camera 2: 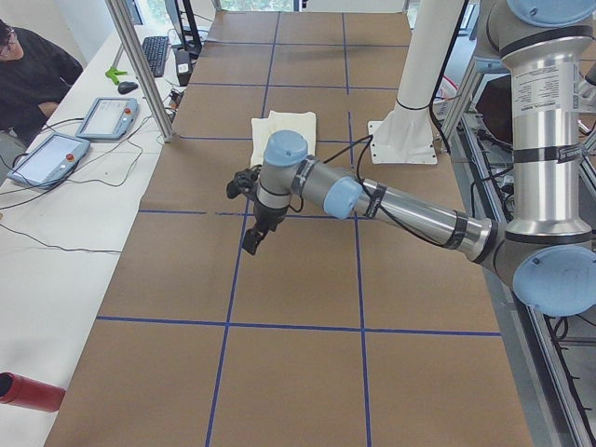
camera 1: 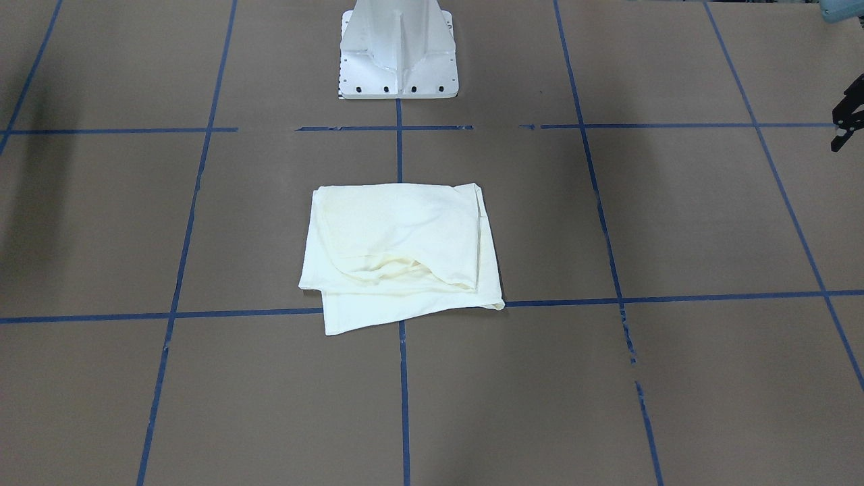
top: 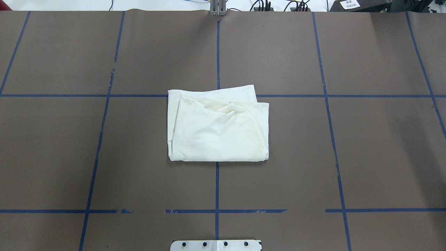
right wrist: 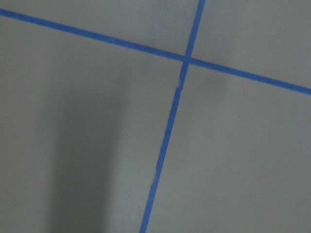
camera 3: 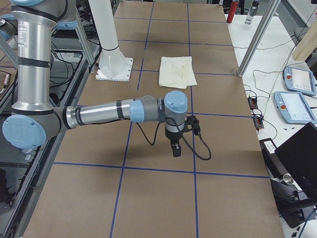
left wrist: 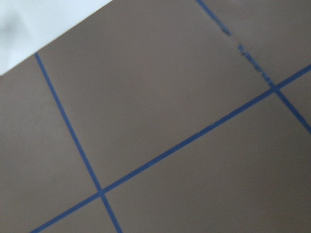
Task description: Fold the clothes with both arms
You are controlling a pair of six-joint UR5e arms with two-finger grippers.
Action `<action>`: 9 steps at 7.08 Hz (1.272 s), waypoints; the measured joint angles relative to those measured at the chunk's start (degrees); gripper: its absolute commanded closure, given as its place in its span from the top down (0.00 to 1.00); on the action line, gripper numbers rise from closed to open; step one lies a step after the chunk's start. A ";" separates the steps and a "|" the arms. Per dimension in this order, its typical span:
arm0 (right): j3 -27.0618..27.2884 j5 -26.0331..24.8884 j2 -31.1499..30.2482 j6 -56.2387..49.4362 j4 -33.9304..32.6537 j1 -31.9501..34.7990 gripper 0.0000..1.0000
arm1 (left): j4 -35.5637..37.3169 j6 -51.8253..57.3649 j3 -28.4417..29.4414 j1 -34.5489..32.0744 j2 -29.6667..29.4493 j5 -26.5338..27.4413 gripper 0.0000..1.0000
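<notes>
Shirt (top: 218,127) folded, print hidden; L fingers (camera 1: 839,140) cut off at edge, R fingers (camera 3: 176,148) tiny: can't tell either's grip.

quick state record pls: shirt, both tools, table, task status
shirt: cream shirt, folded into a rough rectangle, plain side up, at table centre; edges of the layers not flush
left tool: out to the robot's left, above the table, clear of the shirt; open or shut cannot be told
right tool: out to the robot's right, clear of the shirt; state cannot be told
table: brown, blue tape grid
status: fold looks done; neither tool touches the shirt
</notes>
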 measured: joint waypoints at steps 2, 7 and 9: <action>-0.56 1.00 -4.32 -0.13 3.23 1.64 1.00 | -0.22 1.29 3.90 -5.32 2.13 -4.44 1.00; -1.81 4.15 -5.87 0.21 3.96 3.07 1.00 | -0.19 2.10 6.57 -8.15 7.49 -7.66 1.00; -0.85 3.93 -5.38 6.41 3.58 2.86 1.00 | 0.25 1.91 6.86 -8.11 7.70 -7.14 1.00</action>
